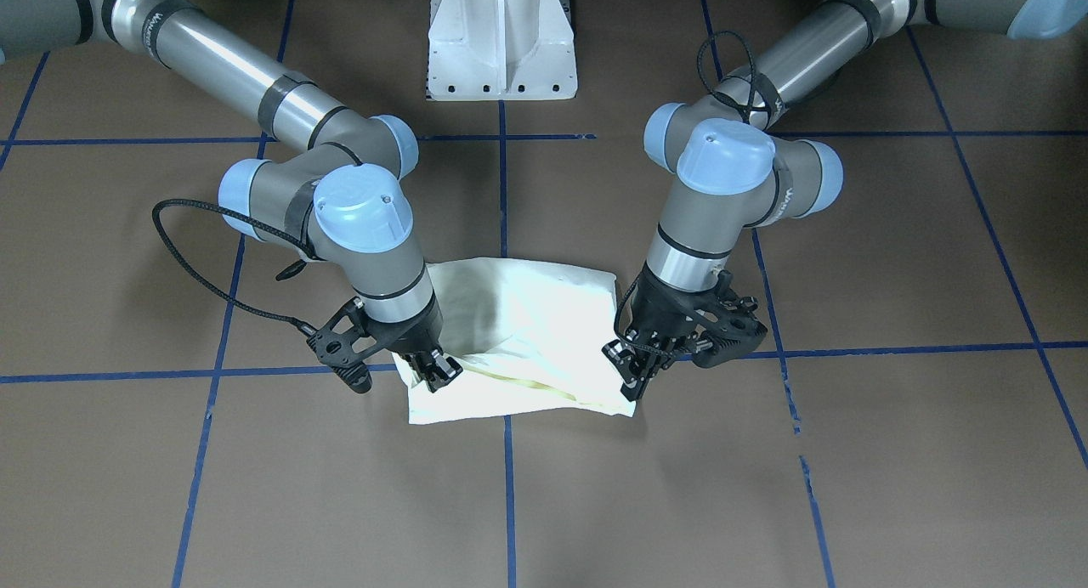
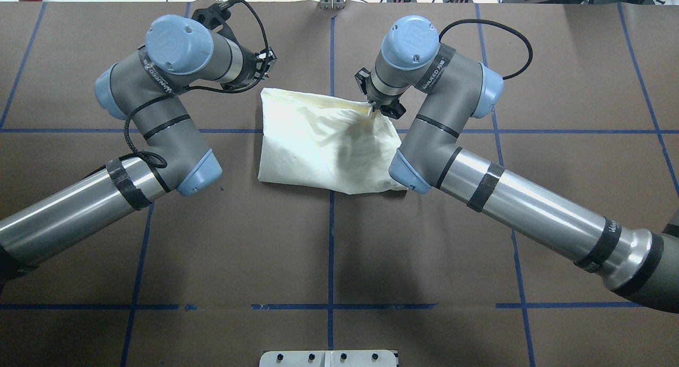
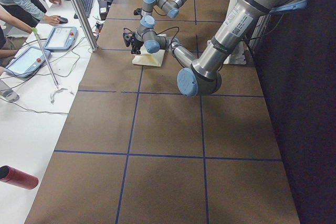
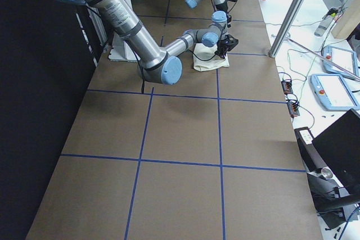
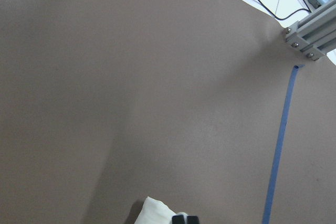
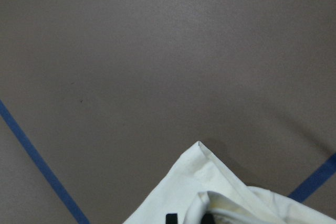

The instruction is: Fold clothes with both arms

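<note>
Folded pale shirt (image 1: 527,333) lies flat between the two claws. Right claw (image 1: 438,369) is clenched on one shirt corner, that edge lifted slightly. Left claw (image 1: 633,380) is at the opposite corner edge, grip can't tell. Bare brown table (image 1: 765,486) with blue tape lines (image 1: 507,486) is open beyond both claws.

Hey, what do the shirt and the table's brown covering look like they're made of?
The shirt looks like soft, matte knit cloth, perhaps cotton: it creases and drapes in folds. The brown covering looks like matte paper or thin card, flat and dull with no shine; I cannot tell which.
</note>
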Tool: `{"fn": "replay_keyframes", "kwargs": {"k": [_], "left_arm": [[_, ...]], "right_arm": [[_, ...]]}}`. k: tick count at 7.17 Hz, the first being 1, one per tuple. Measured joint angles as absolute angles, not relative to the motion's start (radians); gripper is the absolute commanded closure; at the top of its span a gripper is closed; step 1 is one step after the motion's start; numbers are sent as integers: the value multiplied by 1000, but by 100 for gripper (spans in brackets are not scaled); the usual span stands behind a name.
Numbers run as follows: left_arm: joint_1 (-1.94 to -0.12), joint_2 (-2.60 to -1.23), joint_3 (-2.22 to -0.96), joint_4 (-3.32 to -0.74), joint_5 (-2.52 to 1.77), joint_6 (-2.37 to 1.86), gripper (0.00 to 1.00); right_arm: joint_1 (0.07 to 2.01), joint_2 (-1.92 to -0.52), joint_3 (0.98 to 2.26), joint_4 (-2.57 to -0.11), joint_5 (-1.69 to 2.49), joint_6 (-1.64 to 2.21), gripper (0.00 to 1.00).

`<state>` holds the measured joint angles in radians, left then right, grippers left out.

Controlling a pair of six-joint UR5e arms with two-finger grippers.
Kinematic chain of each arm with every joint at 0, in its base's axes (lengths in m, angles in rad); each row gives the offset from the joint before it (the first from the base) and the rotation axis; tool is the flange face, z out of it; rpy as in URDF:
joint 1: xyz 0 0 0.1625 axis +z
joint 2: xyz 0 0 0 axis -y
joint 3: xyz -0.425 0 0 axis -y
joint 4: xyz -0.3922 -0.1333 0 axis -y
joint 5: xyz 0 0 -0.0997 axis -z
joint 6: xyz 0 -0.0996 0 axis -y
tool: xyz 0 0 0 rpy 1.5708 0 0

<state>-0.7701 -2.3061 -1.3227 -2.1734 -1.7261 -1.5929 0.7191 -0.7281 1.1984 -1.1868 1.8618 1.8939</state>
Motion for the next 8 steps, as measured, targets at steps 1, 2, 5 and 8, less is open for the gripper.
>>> {"fn": "replay_keyframes", "kwargs": {"k": [1,2,5,8], "left_arm": [[-789,-2311,-1309,-2200,-1726,-1592,48],[-803,-2313,-1306,-2219,-1729,-1590,48],[-827,-2240,-1372,-2261,-1790,-1507,52],[-823,-2105,-1431,-2382,-1832,-1464,89]], "right_arm": [[732,-726,1187,-1177,1877,1891,77],[738,-727,1183,-1173,1886,1886,100],[742,-735,1181,-1167,1893,1872,100],[759,-726,1210,-1165,1895,1845,100]]}}
